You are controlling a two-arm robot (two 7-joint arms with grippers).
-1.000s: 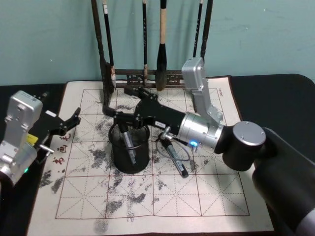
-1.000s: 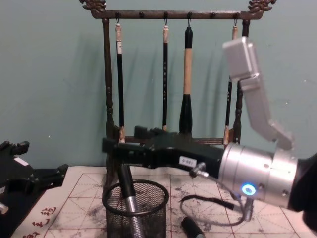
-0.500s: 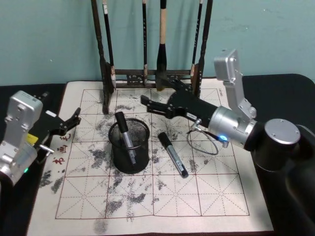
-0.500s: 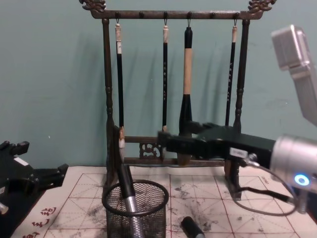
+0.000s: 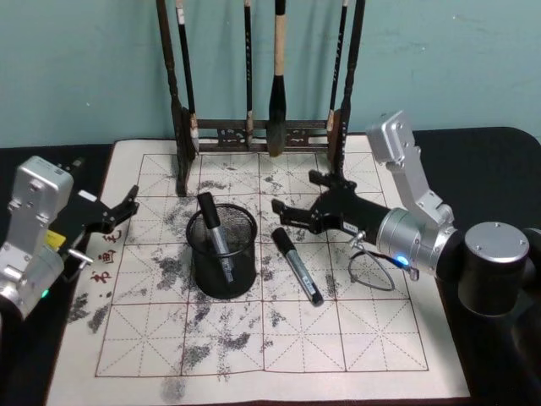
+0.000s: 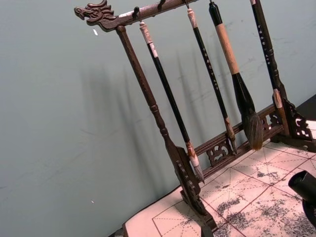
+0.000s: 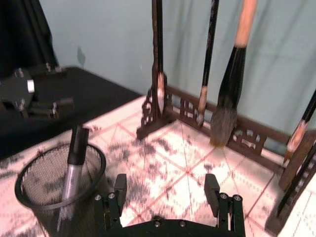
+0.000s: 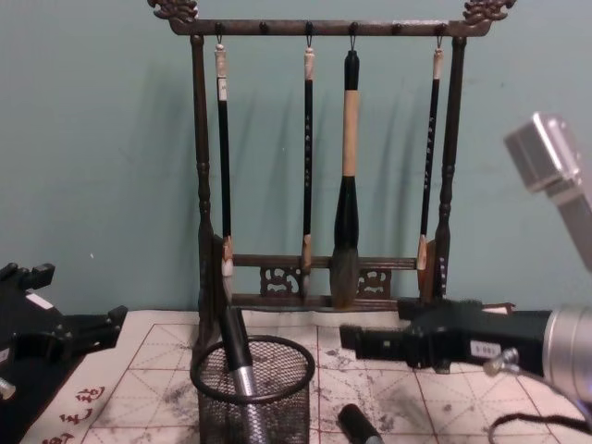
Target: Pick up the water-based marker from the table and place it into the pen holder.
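On the ink-spotted practice mat [image 5: 338, 338], left of centre: pen holder [image 5: 221, 262], black mesh cup, upright. Water-based marker [image 5: 215, 233] stands inside it, dark cap up, leaning toward 11 o'clock with the cap above the rim. The chest view shows the same lean, marker [image 8: 239, 356] resting against the holder's [image 8: 268, 407] rim.

At 3 o'clock of the holder, just beside it, a second marker [image 5: 296, 265] lies flat on the mat, its cap end toward 11 o'clock. Nothing is touching it.

Right gripper [image 5: 296, 193] sits at about 2 o'clock of the holder, above the mat and apart from both markers. Jaws spread wide, nothing between them. The right wrist view agrees: the two fingers [image 7: 120, 186] stand well apart, with bare mat in the gap and the holder [image 7: 39, 197] off to one side.

Left gripper [image 5: 125, 210] parked at 9 o'clock of the holder, at the mat's edge over the dark table [image 5: 473, 152]. Jaws spread.

Brush rack [image 5: 254, 134] at 12 o'clock, brushes hanging
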